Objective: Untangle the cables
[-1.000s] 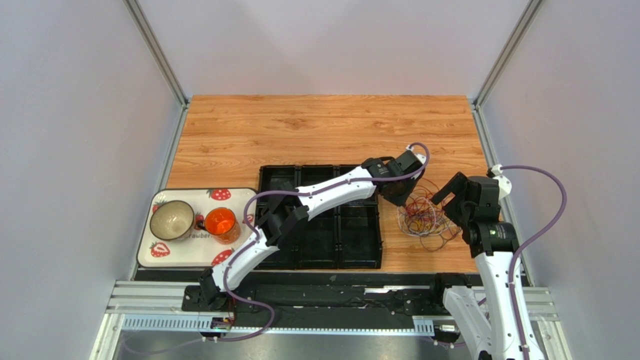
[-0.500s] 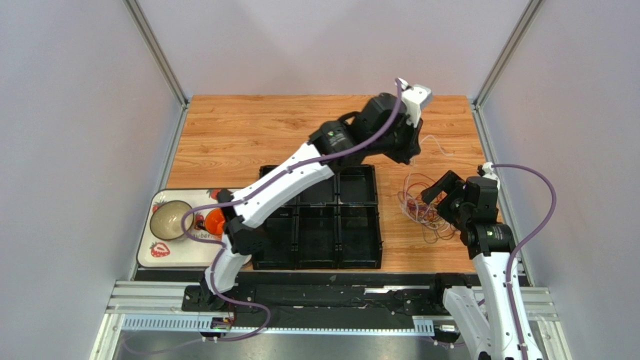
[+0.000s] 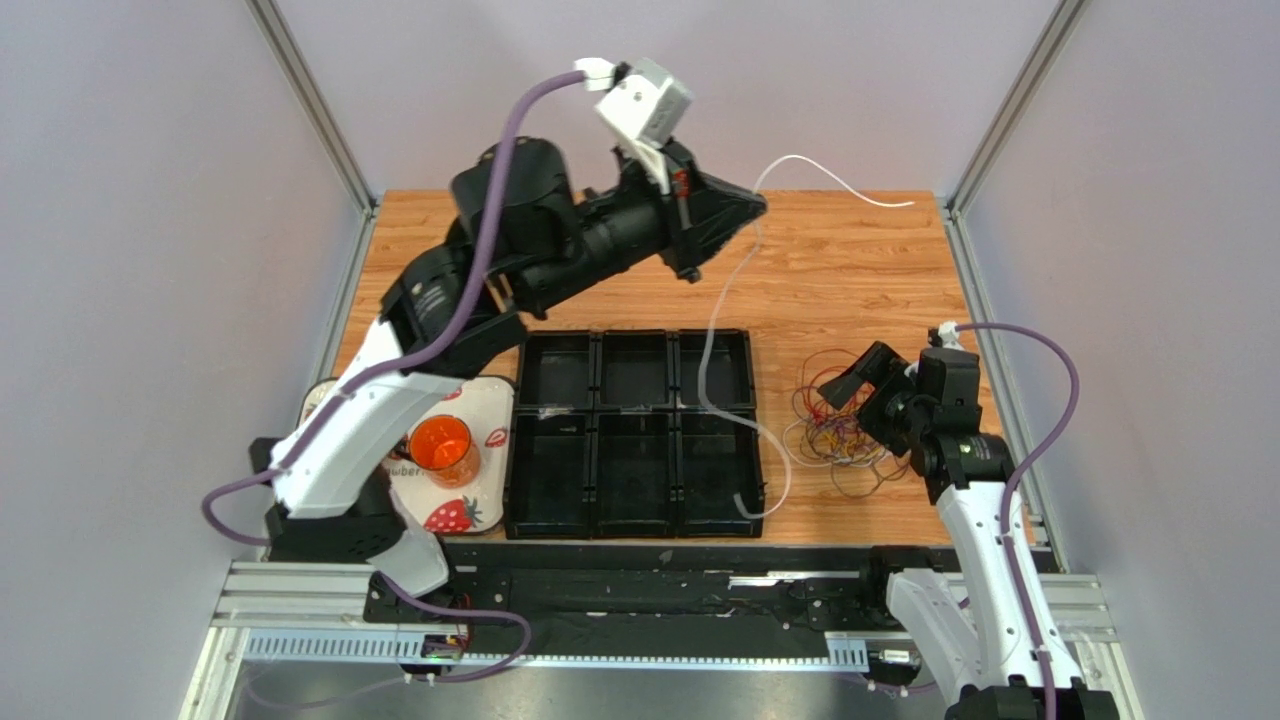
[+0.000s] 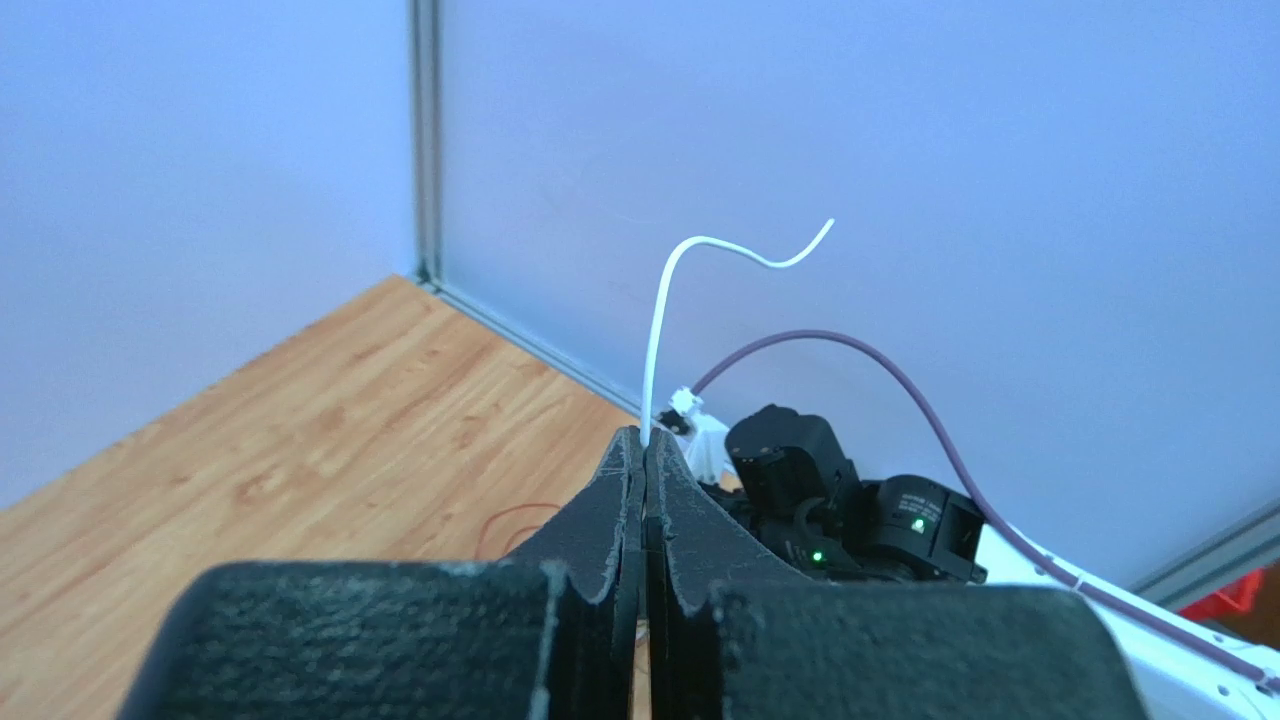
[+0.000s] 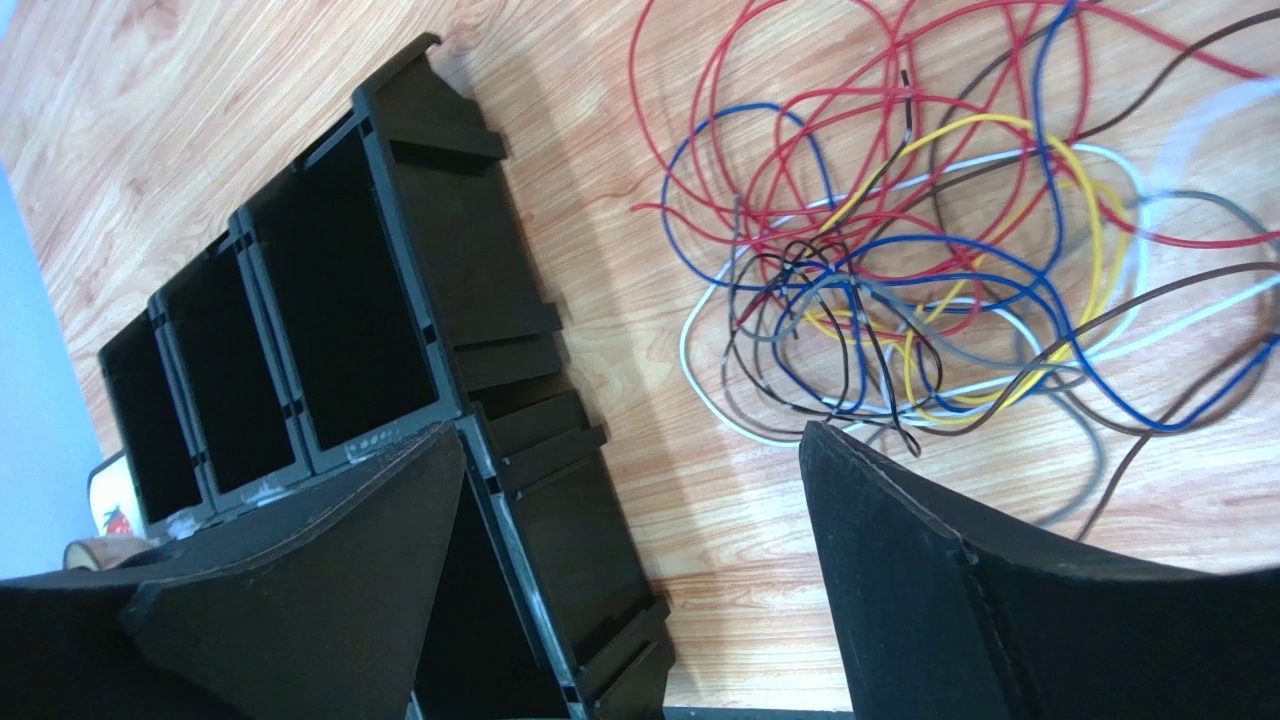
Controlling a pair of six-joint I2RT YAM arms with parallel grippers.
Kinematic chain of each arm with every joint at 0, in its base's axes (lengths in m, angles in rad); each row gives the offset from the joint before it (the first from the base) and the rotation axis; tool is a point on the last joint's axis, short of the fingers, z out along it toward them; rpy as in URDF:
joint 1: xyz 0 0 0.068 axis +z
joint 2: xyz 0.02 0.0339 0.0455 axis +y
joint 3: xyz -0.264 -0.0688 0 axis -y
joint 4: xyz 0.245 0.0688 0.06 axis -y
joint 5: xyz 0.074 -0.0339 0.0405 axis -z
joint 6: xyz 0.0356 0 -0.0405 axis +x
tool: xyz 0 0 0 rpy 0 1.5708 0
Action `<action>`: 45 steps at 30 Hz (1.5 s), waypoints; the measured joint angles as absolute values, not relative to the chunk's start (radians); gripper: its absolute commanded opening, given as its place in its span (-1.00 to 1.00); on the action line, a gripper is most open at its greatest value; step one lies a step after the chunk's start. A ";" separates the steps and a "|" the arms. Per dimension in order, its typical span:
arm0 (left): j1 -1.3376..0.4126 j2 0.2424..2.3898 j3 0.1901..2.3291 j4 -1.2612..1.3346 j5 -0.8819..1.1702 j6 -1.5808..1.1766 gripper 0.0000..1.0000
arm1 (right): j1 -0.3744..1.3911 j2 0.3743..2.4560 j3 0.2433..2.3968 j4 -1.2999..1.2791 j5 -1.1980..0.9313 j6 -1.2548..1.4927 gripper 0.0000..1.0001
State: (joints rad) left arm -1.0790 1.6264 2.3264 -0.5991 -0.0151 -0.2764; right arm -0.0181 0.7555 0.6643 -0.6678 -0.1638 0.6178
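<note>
The cables (image 3: 836,432) lie in a tangle of red, blue, yellow, white and dark loops on the wooden table, right of the black tray (image 3: 601,336). My left gripper (image 3: 747,204) is raised high over the back of the table, shut on one white cable (image 3: 703,353). That cable hangs down to the tray's right edge, and its free end curls up beyond the tips (image 4: 645,440). My right gripper (image 3: 854,384) hovers open just above the tangle's left side. In the right wrist view the tangle (image 5: 917,285) lies beyond the wide-apart fingers (image 5: 631,438), with nothing between them.
The black tray (image 5: 436,300) has several empty compartments. At its left stands a strawberry-print tray (image 3: 454,515) with an orange cup (image 3: 440,446). Grey walls with metal posts enclose the table.
My left arm has risen and swung back and left from the tangle, drawing the white cable out with it. My right gripper has shifted slightly left, still open.
</note>
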 measured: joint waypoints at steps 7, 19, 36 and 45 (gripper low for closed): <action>-1.078 1.494 2.157 -0.561 -0.105 -0.234 -1.00 | -0.018 0.741 0.629 -0.614 -0.243 0.630 0.73; -1.061 1.469 2.000 -0.588 -0.213 -0.168 -1.00 | -0.018 0.730 0.619 -0.607 -0.273 0.632 0.72; -0.998 1.509 2.072 -0.526 -0.257 -0.120 -1.00 | -0.018 0.723 0.602 -0.608 -0.275 0.628 0.72; -0.989 1.682 2.097 -0.513 -0.279 -0.117 -1.00 | -0.018 0.717 0.602 -0.609 -0.274 0.608 0.72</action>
